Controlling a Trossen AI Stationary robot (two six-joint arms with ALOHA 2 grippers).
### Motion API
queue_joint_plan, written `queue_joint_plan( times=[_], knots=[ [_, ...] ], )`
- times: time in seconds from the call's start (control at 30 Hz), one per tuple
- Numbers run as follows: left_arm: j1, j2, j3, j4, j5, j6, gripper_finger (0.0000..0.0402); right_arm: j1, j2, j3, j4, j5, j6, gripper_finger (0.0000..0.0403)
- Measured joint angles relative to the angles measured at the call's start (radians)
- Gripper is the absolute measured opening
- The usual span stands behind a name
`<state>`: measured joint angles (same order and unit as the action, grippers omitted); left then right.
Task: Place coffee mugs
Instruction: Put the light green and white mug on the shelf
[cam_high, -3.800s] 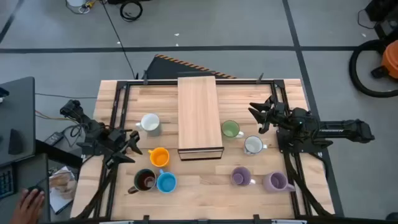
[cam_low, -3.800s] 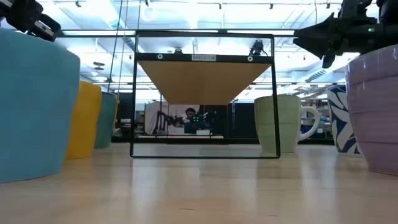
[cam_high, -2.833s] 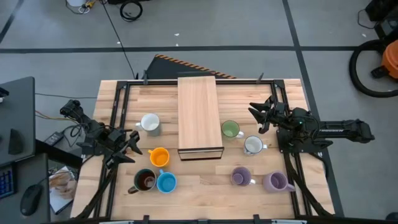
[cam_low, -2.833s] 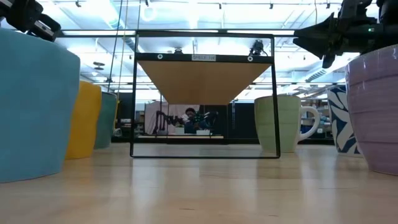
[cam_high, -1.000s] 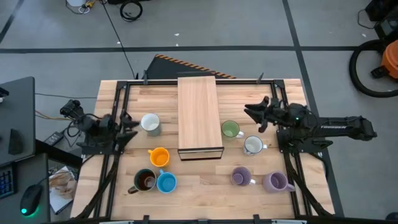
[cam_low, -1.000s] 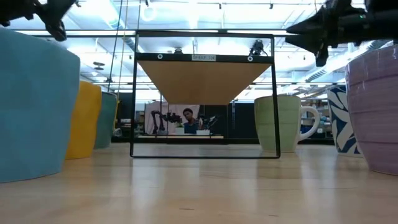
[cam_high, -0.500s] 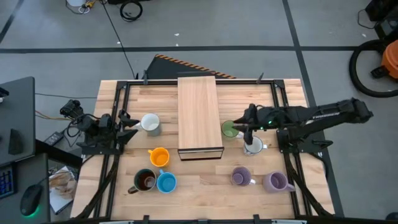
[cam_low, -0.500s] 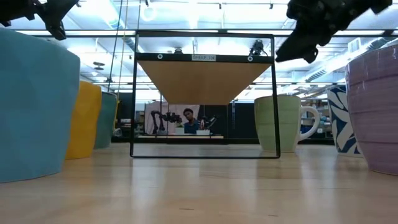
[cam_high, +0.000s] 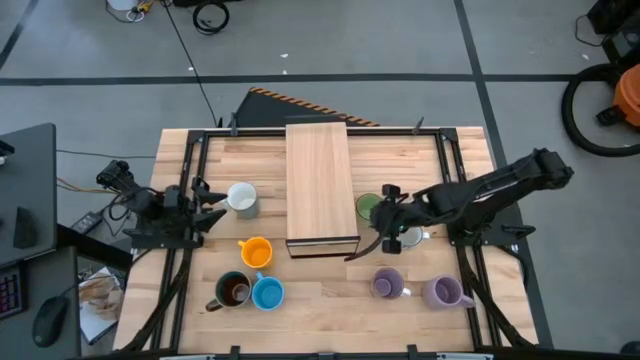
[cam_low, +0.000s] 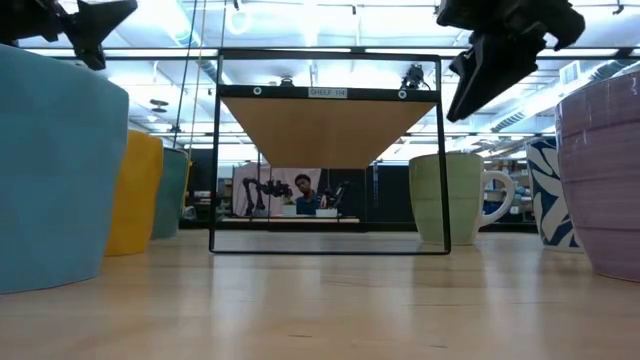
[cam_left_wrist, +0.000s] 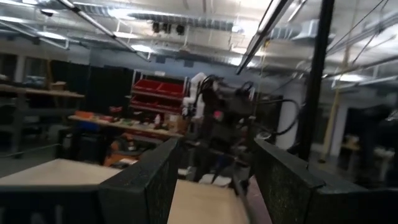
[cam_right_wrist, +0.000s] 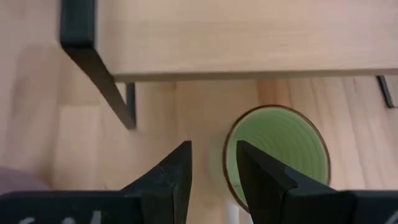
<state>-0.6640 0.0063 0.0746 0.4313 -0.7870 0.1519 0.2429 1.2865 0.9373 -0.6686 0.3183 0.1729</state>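
Several coffee mugs stand upright on the wooden table. A green mug (cam_high: 370, 207) (cam_right_wrist: 277, 163) stands by the right side of the wooden shelf (cam_high: 318, 185). A white mug (cam_high: 407, 238) sits partly under my right arm. Two purple mugs (cam_high: 387, 285) (cam_high: 443, 292) stand near right. Orange (cam_high: 255, 251), blue (cam_high: 267, 292), dark brown (cam_high: 232, 290) and white (cam_high: 241, 199) mugs stand on the left. My right gripper (cam_high: 368, 243) (cam_right_wrist: 212, 171) hangs open, tipped down, above the table just beside the green mug, with nothing between its fingers. My left gripper (cam_high: 208, 198) (cam_left_wrist: 214, 186) waits open at the left edge.
The shelf (cam_low: 328, 120) stands on thin black legs (cam_right_wrist: 118, 93) in the table's middle, close to the green mug. Black frame rails (cam_high: 185, 180) run along both sides of the table. Bare tabletop lies in front of the shelf.
My right gripper has swung from near the right rail toward the table's left and near edge, out over the green mug, and has tipped from about level to pointing down. My left gripper has risen a little and moved sideways.
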Motion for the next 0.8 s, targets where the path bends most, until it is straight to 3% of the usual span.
queue_joint_plan(
  times=[0.2,0.5,0.8],
  knots=[
    [0.000,0.000,0.000,-0.038,-0.047,0.021,0.0208,0.000,0.082,0.098,-0.133,0.030,0.058,0.0150],
    [0.000,0.000,0.000,0.009,-0.093,0.096,0.0208,-0.004,0.140,0.167,-0.239,0.007,0.031,0.0219],
    [0.000,0.000,0.000,-0.016,-0.093,0.057,0.0208,-0.005,0.138,0.158,-0.254,0.038,-0.004,0.0200]
  ],
)
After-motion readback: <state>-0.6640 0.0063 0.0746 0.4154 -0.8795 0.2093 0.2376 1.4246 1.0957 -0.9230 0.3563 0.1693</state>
